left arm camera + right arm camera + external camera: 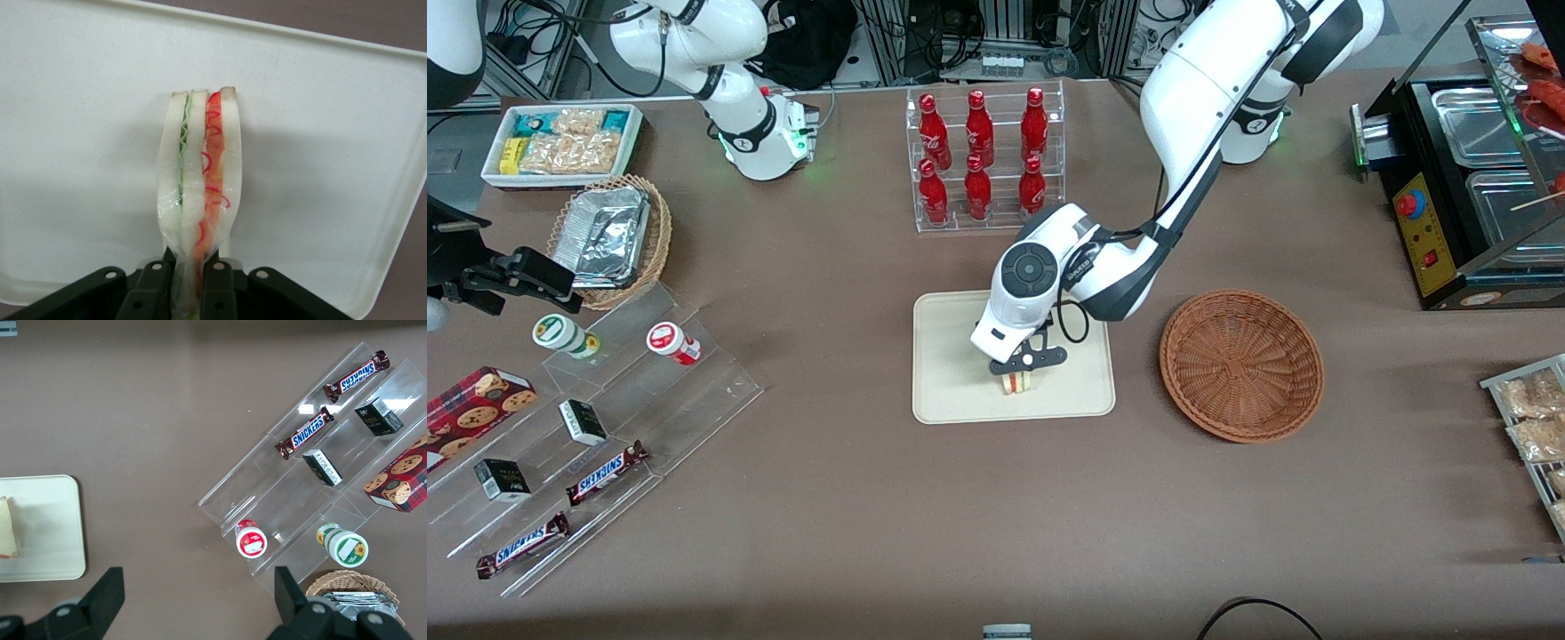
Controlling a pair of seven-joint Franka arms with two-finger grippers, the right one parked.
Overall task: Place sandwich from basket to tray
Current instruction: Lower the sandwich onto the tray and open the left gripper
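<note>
Your tool [190, 270] is clamped on the narrow end of the sandwich [199, 193], over the tray [80, 133]. The sandwich looks light and soft in slippery wrap, so hold gently across the bread faces.

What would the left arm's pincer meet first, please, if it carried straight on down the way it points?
Probably the tray: the pincer, shut on the sandwich, points down at it.

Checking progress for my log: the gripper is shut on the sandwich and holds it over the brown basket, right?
Not quite. The gripper is shut on the sandwich, but it holds it over the tray, not the basket, which sits beside the tray with nothing in it. The front view shows this.
</note>
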